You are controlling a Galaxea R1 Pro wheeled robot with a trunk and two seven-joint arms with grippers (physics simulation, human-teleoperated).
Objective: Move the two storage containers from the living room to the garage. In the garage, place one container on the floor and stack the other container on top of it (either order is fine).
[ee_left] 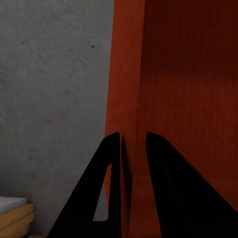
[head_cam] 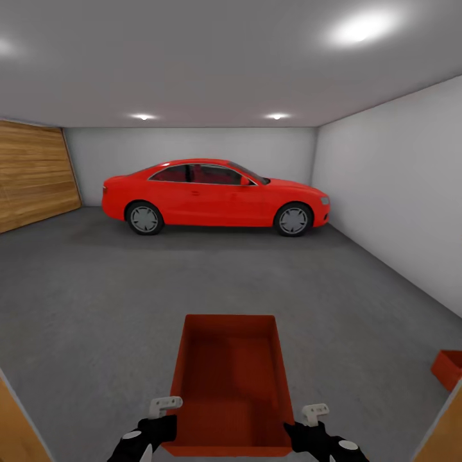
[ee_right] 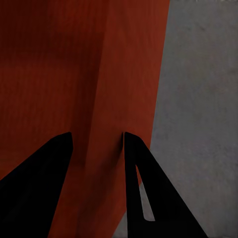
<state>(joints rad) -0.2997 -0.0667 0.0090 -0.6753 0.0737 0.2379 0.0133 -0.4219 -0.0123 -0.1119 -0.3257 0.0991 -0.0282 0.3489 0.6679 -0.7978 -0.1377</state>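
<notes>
No readable writing or labels. Two orange-red storage containers: one open-topped, plain smooth walls, held low before robot [head_cam: 231, 385]; second [head_cam: 450, 367] on grey concrete floor [head_cam: 90, 308] at right edge. Left hand [ee_left: 133, 144] pinches held container's left wall; right hand [ee_right: 97, 144] pinches right wall. One red car [head_cam: 215, 196] parked at back wall. Wooden door [head_cam: 32, 173] left.

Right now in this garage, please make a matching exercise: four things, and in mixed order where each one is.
Things:
1. red car
2. wooden plank door
3. held orange-red storage container
4. second orange-red container

Places:
A. on the floor, far right edge
B. between both grippers
C. left wall
D. by the back wall

Pairs: 1-D, 2-C, 3-B, 4-A
</notes>
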